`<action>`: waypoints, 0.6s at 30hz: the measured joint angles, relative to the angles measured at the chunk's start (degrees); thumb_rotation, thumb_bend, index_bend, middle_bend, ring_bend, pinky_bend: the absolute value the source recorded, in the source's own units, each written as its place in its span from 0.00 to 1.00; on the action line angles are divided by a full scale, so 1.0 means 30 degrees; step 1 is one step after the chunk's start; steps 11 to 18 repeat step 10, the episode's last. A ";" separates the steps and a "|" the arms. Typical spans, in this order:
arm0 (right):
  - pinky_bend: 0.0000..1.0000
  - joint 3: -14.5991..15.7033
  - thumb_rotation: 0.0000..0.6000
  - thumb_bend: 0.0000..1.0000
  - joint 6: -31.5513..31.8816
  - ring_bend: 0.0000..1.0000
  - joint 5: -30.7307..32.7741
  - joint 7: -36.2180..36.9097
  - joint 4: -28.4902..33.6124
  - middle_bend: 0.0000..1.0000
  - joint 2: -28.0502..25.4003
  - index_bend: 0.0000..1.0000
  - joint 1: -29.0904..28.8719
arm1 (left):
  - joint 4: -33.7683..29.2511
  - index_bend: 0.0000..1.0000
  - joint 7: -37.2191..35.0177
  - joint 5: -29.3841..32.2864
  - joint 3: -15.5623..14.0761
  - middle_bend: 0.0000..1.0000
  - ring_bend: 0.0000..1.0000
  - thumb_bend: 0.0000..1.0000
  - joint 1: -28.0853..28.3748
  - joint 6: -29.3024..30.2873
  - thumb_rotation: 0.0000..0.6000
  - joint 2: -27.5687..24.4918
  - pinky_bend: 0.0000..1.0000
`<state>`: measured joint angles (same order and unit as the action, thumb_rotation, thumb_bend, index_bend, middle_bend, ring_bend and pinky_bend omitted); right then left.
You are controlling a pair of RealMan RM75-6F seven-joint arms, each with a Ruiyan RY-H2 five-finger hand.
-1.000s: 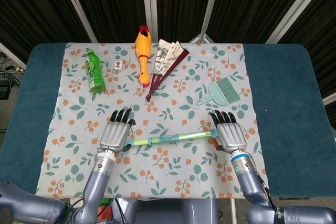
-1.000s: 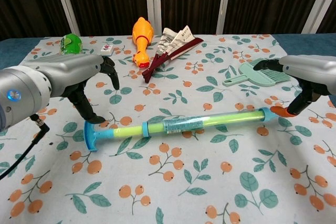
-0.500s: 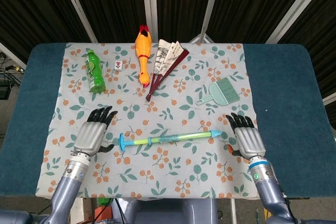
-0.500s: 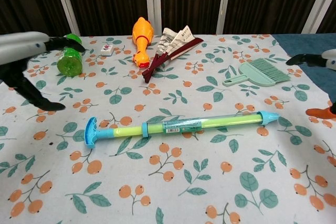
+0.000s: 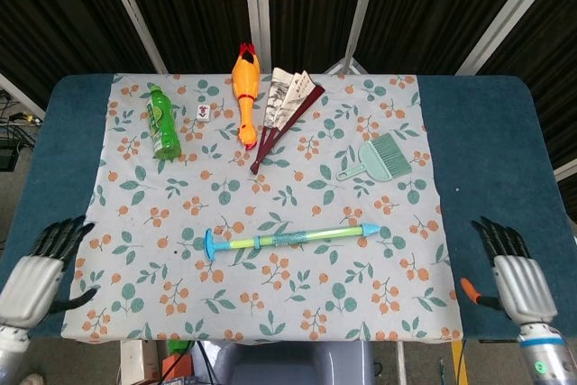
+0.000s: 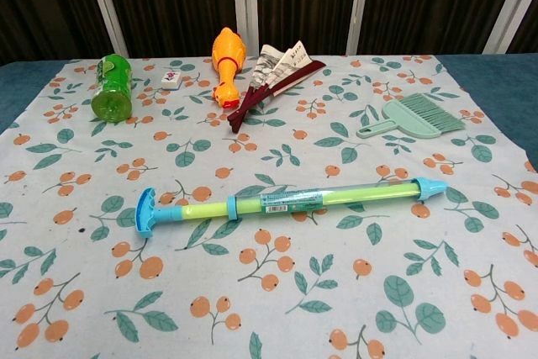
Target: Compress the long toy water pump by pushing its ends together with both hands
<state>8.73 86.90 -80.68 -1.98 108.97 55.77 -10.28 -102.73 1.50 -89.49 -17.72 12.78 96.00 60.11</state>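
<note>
The water pump (image 5: 290,239) lies flat on the flowered cloth (image 5: 397,299) near the front middle of the table (image 5: 491,132), its T-shaped blue handle toward my left and its pointed tip toward my right, and nothing rests on it or against it. My left hand (image 5: 34,270) sits off the cloth's left edge over the blue table top, fingers spread and holding nothing. My right hand (image 5: 517,274) is off the cloth's right edge, also spread and empty. Both are well apart from the pump, and only the head view shows them. Behind the pump, toward the far side of the cloth, I count five other things, one of each. A green bottle (image 5: 162,122) lies on its side at the far left. A small white tile (image 5: 206,112) sits just beside it. An orange rubber chicken (image 5: 245,89) stretches out next to that. A folded fan (image 5: 283,108) with dark red ribs lies near the chicken, and a pale green hand brush (image 5: 377,158) sits to the right, nearer the pump than the others. None of them lies between my hands and the pump's ends.
</note>
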 measured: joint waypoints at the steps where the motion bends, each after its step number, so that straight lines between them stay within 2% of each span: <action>1: 0.00 0.0119 1.00 0.31 0.0348 0.00 -0.0272 0.0256 -0.0273 0.00 -0.0061 0.00 0.0308 | 0.0763 0.00 -0.0678 -0.0326 -0.0212 0.00 0.00 0.21 -0.0718 0.0706 1.00 -0.0153 0.00; 6: 0.00 0.0529 1.00 0.31 0.3297 0.00 -0.1994 0.1444 -0.3015 0.00 0.0130 0.00 0.2411 | 0.3731 0.00 -0.1987 -0.1189 -0.0303 0.00 0.00 0.21 -0.2992 0.3424 1.00 -0.0293 0.00; 10: 0.00 0.0440 1.00 0.31 0.4351 0.00 -0.2790 0.2722 -0.4686 0.00 0.0643 0.00 0.3517 | 0.5469 0.00 -0.2546 -0.1607 0.0577 0.00 0.00 0.21 -0.4170 0.5292 1.00 0.0101 0.00; 18: 0.00 0.0440 1.00 0.31 0.4351 0.00 -0.2790 0.2722 -0.4686 0.00 0.0643 0.00 0.3517 | 0.5469 0.00 -0.2546 -0.1607 0.0577 0.00 0.00 0.21 -0.4170 0.5292 1.00 0.0101 0.00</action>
